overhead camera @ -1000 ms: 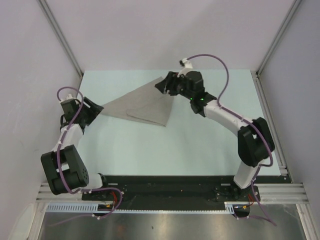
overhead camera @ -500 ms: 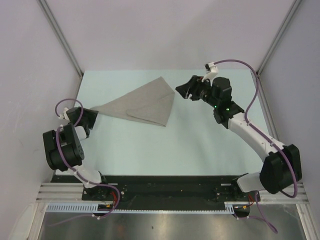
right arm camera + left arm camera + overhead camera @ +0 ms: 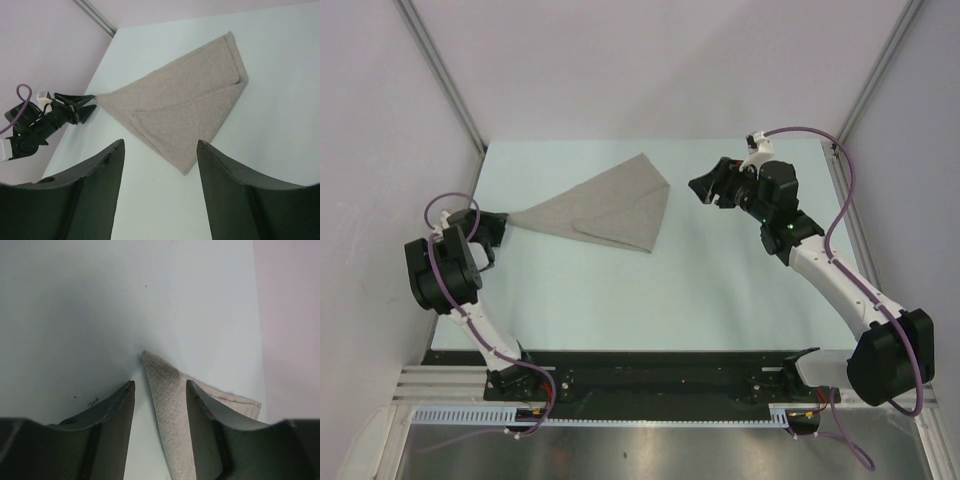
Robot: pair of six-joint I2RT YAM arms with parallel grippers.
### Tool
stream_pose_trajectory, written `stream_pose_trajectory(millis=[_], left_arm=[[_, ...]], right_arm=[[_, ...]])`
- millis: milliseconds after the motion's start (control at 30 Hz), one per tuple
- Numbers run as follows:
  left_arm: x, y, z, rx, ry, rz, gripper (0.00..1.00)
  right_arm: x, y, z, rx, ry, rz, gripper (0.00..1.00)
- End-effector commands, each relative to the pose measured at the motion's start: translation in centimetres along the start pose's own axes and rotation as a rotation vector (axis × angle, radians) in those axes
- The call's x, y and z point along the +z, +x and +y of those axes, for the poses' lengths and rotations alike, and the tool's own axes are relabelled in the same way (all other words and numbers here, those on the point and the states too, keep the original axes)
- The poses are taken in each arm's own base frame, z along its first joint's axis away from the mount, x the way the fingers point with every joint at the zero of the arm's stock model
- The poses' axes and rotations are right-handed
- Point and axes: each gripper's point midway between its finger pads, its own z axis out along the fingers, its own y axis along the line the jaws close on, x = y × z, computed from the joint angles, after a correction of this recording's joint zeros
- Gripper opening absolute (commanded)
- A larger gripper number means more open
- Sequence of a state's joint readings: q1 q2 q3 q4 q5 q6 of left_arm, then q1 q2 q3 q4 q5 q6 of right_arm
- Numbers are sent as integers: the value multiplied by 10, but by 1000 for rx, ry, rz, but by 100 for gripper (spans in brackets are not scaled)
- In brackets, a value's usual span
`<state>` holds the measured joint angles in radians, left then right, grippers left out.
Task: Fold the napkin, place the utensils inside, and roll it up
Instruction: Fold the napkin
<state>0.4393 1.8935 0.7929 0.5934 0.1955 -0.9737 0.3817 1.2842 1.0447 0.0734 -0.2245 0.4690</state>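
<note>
Grey-beige napkin (image 3: 610, 208) folded to a flat pointed triangle on the pale table (image 3: 650, 290), long thin tip stretching left to the left gripper (image 3: 494, 222) at the table's left edge, right gripper (image 3: 704, 187) near the napkin's far right corner, apart from it

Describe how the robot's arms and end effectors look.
The left arm and right arm have white links between black joint housings, each trailing a purple cable. A green light glows near the right wrist. The left end effector and right end effector are black with tapered, wedge-shaped fingers.
</note>
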Motion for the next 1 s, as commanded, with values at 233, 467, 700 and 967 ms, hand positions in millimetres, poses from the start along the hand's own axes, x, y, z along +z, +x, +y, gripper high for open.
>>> stream_pose_trajectory(millis=[233,467,700,967], left_arm=[[4,6,12,-24,-5,18,44],[11,5,7,2,6,37,31],[18,5,6,33,-6,66,25],[26,2,6,67,-29,94,2]], right_arm=[[-7,-12,-1,-19,16,-32,64],[-14,-13,-3,-24,34,-42,65],[-18,-14,-5,-33,51,-44,65],[-23,-9,-12,-33,81,-38,65]])
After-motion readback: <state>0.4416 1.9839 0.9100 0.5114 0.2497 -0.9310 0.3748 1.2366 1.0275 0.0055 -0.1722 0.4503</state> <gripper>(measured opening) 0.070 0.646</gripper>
